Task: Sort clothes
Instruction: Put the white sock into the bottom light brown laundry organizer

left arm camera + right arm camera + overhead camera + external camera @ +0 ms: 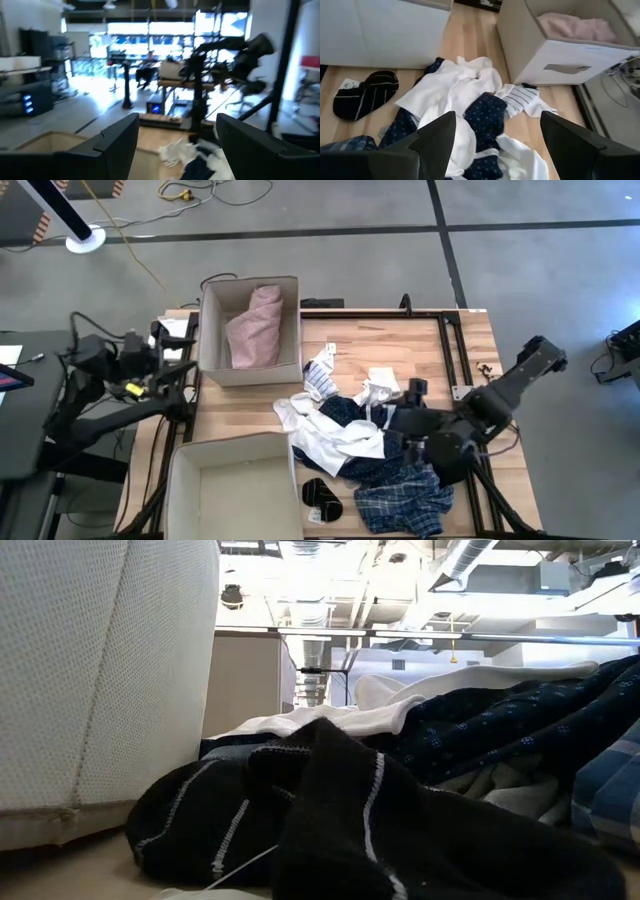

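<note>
A heap of clothes point(355, 435) lies on the wooden table: a white garment point(455, 85), a navy dotted one point(487, 115), a blue-white striped one point(525, 97) and a blue plaid one point(405, 500). Dark striped socks point(365, 92) lie apart near the front; the low view shows them close up point(330, 810). A pink garment point(255, 325) lies in the far cardboard box point(210, 330). My right gripper point(497, 120) is open and empty well above the heap's right side point(395, 425). My left gripper point(177, 120) is open and empty at the table's left edge point(185, 372).
A second cardboard box point(230, 490) stands at the near left, with nothing showing inside it. Its wall fills the left of the low view point(100, 670). A dark frame point(455, 350) runs along the table's far and right sides. Bare wood point(240, 410) lies between the two boxes.
</note>
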Available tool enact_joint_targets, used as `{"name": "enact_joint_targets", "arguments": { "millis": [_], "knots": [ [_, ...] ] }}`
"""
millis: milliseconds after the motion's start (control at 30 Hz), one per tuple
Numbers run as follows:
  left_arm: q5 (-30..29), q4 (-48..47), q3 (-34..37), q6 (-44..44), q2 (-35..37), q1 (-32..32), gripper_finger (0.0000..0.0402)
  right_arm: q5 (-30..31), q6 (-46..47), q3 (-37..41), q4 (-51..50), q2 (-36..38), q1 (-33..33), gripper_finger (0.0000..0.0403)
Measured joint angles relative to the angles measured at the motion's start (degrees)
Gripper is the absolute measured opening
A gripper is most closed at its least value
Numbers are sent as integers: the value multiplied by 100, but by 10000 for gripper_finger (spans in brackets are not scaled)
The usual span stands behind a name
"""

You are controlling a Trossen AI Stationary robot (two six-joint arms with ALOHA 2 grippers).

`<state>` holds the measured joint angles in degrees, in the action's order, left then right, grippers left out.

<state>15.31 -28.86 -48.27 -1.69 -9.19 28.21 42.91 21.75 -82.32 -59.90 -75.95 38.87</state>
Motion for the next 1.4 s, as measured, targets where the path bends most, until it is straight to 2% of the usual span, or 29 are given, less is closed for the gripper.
{"name": "enact_joint_targets", "arguments": {
  "millis": [300, 933, 1067, 1233, 1400],
  "knots": [
    [149, -170, 0, -181, 538, 0, 261, 886, 811, 7, -815, 262, 745, 304],
    [264, -469, 0, -116, 553, 0, 261, 2128, 2667, 11, -2336, 261, 1765, 304],
    [321, -355, 0, -156, 551, 0, 261, 2356, 2946, 11, -2656, 261, 1898, 304],
    [675, 61, 0, -326, 551, 1, 261, 2436, 3265, 15, -3018, 285, 1992, 302],
    [922, 366, 0, -432, 510, 0, 261, 2574, 3149, 32, -3003, 512, 2003, 292]
  ]
}}
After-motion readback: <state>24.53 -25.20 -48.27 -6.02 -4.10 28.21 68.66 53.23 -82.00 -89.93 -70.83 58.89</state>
